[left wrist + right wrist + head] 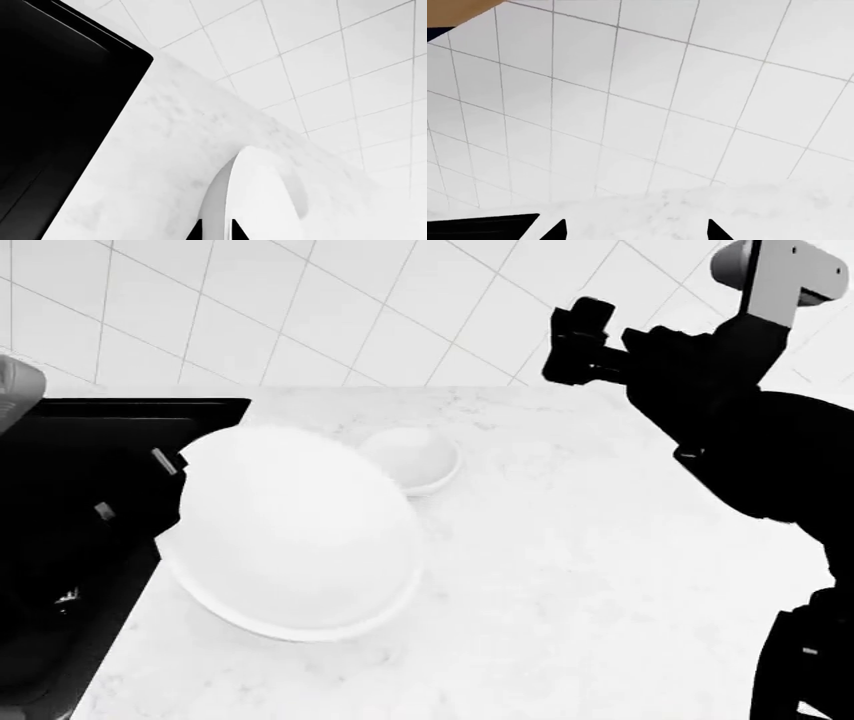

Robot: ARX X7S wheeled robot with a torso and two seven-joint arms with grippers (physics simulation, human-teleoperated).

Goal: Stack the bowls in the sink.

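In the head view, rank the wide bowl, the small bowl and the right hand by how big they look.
1. The wide bowl, tilted up near the camera at the sink edge, which inflates it.
2. The right hand, raised by the wall.
3. The small bowl, on the counter behind the wide bowl; close to the right hand, so that order is unsure.

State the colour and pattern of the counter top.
White with faint grey marbling; the counter shows best in the head view.

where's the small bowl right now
In the head view the small bowl sits upright on the marble counter, not in the sink, just behind the tilted large bowl and partly hidden by its rim.
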